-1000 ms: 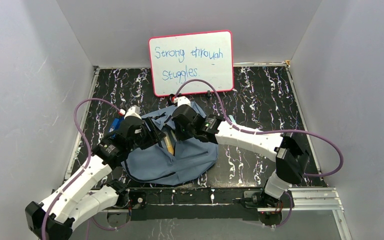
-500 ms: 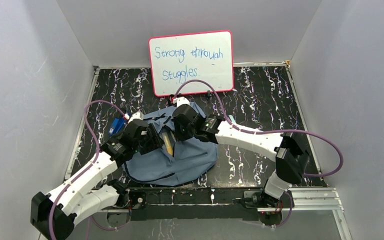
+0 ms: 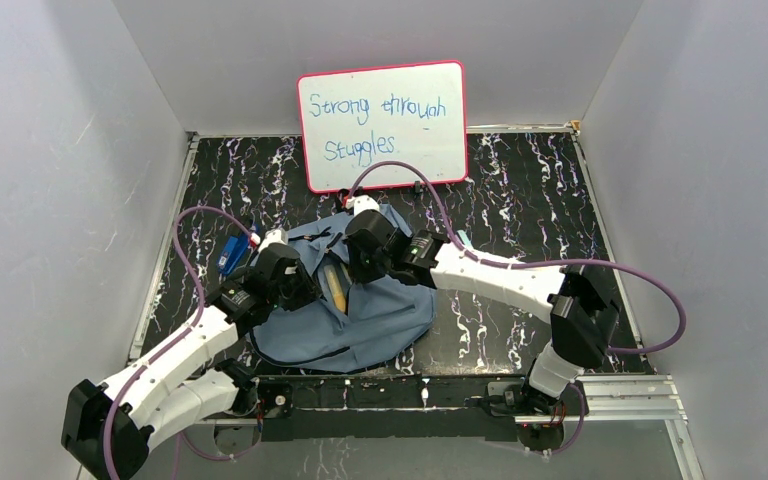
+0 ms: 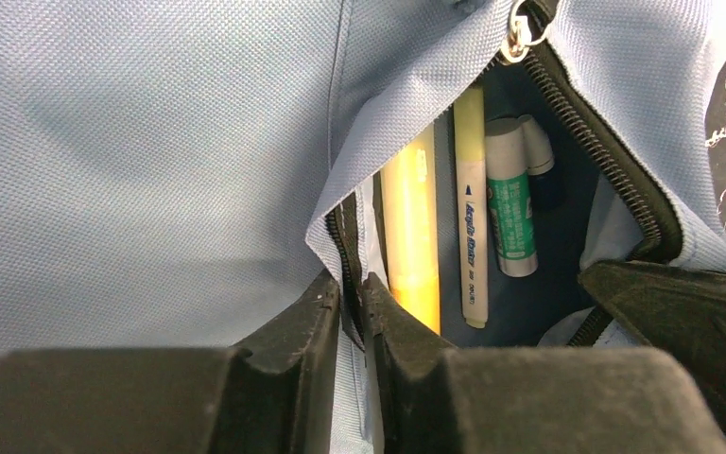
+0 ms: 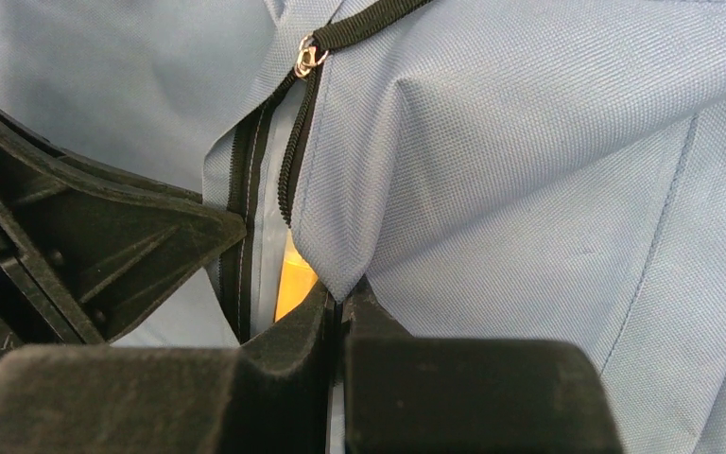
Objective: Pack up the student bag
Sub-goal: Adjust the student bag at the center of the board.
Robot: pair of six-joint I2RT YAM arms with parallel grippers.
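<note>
On the table [image 3: 520, 190], student bag [image 3: 380, 320] flat, narrow end toward whiteboard [image 3: 382, 125].

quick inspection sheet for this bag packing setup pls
surface: black white-veined tabletop
job's things: student bag lying flat, zip open; yellow marker, pale yellow pen and green-labelled glue stick inside
clutter: small blue object left of the bag
grippers: left gripper pinches one edge of the opening; right gripper pinches the opposite flap
cables: left purple cable and right purple cable loop off the arms
surroundings: pink-framed whiteboard at the back; grey walls
</note>
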